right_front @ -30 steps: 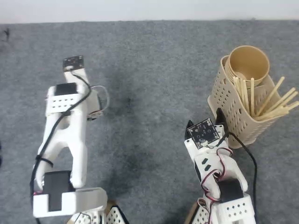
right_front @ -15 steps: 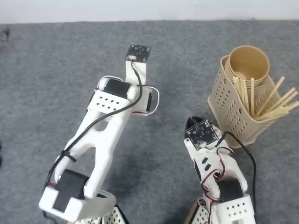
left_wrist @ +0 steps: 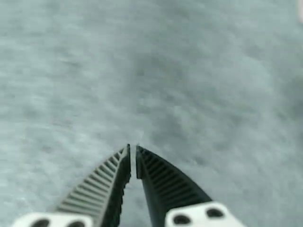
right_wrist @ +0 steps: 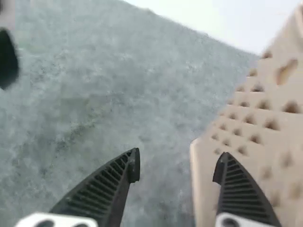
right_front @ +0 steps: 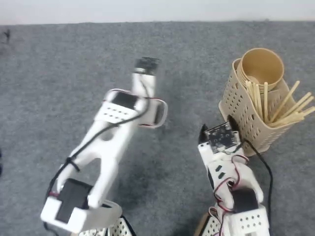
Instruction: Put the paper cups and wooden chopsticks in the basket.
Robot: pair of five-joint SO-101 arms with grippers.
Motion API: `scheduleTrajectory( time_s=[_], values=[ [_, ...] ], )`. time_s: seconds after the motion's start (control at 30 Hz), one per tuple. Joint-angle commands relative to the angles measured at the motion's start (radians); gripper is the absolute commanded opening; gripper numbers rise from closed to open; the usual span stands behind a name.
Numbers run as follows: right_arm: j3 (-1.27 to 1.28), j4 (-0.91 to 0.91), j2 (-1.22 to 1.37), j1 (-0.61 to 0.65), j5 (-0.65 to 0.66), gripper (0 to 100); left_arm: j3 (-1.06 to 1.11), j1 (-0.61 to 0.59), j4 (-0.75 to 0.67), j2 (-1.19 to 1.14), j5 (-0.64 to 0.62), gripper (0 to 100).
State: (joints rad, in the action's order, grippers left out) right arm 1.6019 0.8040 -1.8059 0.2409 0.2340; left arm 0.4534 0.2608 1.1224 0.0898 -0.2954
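The beige perforated basket (right_front: 248, 118) stands at the right of the grey mat. Stacked paper cups (right_front: 260, 66) sit in its far end and several wooden chopsticks (right_front: 283, 109) lean out of its near end. My right gripper (right_front: 216, 129) is open low at the basket's near left corner. In the right wrist view that gripper (right_wrist: 179, 165) has the basket's corner (right_wrist: 201, 156) between its fingers, and the basket wall (right_wrist: 258, 118) rises beside one finger. My left gripper (left_wrist: 132, 150) is shut and holds nothing, over bare mat. The left arm's wrist (right_front: 155, 123) is stretched to the middle of the mat.
Grey mat (right_front: 59, 64) covers the whole table, with a pale wall strip along the far edge. The left arm's white links (right_front: 108, 142) cross the middle diagonally. A dark blurred shape (right_wrist: 7, 52) shows at the edge of the right wrist view.
The left arm swung from the left side toward the middle of the mat and has drawn back slightly since. The right gripper closed a little.
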Motion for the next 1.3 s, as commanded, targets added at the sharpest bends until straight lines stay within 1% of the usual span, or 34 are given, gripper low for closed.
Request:
scheduleTrajectory(
  time_s=[0.0,0.07,0.13,0.2,0.3,0.4,0.47,0.53,0.7,0.8,0.9,1.03,1.1,1.17,1.27],
  values=[
    [-0.215,0.084,-0.01,-0.035,-0.049,25.9,0.11,-0.221,-0.249,0.009,0.006,1],
    [-0.305,0.116,-0.008,-0.031,-0.049,25.9,0.154,-0.282,-0.324,0.011,0.006,1],
    [-0.394,0.14,0.015,-0.031,-0.049,25.9,0.18,-0.31,-0.342,0.018,0.006,1],
    [-0.496,0.17,0.081,-0.035,-0.048,25.9,0.179,-0.307,-0.33,0.02,0.005,1],
    [-0.671,0.186,0.263,-0.039,-0.046,25.9,0.176,-0.278,-0.322,0.02,0.009,1],
    [-0.921,0.245,0.496,-0.038,-0.052,25.8,0.194,-0.244,-0.324,0.072,0.066,1],
    [-1.122,0.311,0.659,-0.039,-0.049,25.8,0.237,-0.227,-0.324,0.157,0.08,1],
    [-1.33,0.392,0.812,-0.065,-0.049,25.8,0.294,-0.227,-0.321,0.288,0.098,1],
    [-1.806,0.559,1.191,-0.193,-0.048,25.7,0.487,-0.278,-0.333,0.75,0.133,1],
    [-2.045,0.674,1.409,-0.245,-0.048,25.7,0.633,-0.275,-0.4,0.979,0.135,1],
    [-2.26,0.792,1.607,-0.262,-0.048,25.7,0.739,-0.284,-0.476,1.099,0.135,1],
    [-2.524,0.938,1.822,-0.254,-0.046,25.7,0.776,-0.33,-0.528,1.122,0.129,1],
    [-2.633,0.984,1.919,-0.252,-0.046,25.7,0.82,-0.37,-0.595,1.126,0.118,1],
    [-2.673,0.989,1.986,-0.26,-0.048,25.6,0.885,-0.404,-0.695,1.128,0.087,1],
    [-2.645,0.989,2.048,-0.265,-0.054,25.6,0.955,-0.42,-0.819,1.128,0.078,1]
  ],
)
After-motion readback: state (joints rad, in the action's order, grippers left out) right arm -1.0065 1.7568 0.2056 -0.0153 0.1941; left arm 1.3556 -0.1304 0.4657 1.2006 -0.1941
